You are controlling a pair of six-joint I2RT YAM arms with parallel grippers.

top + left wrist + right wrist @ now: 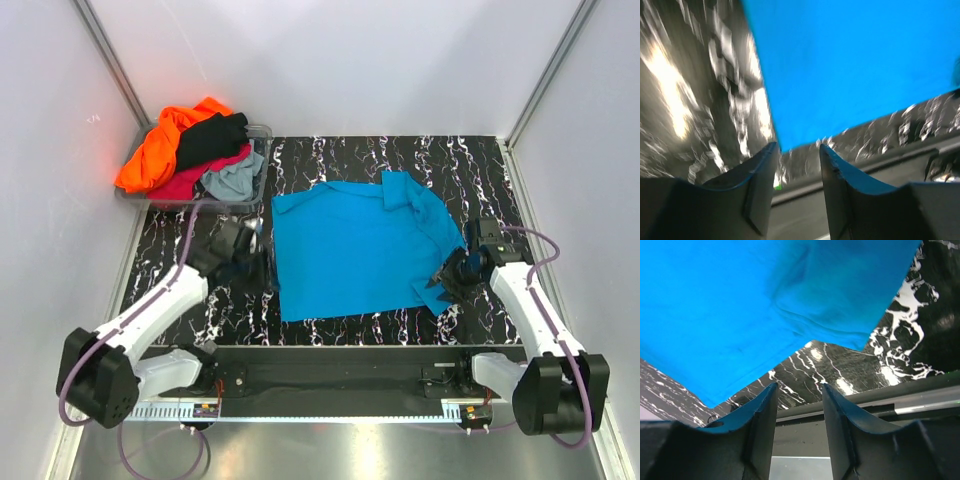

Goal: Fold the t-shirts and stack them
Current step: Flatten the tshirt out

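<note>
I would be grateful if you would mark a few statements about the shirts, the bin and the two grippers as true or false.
1. The blue shirt lies spread on the table. True.
2. The orange shirt lies on the table beside the blue one. False: it is piled in the bin at the far left, with other shirts.
3. The right gripper has its fingers shut on blue cloth. False: they are apart, with nothing between them.
4. The left gripper is open, by the blue shirt's left edge. True.
</note>
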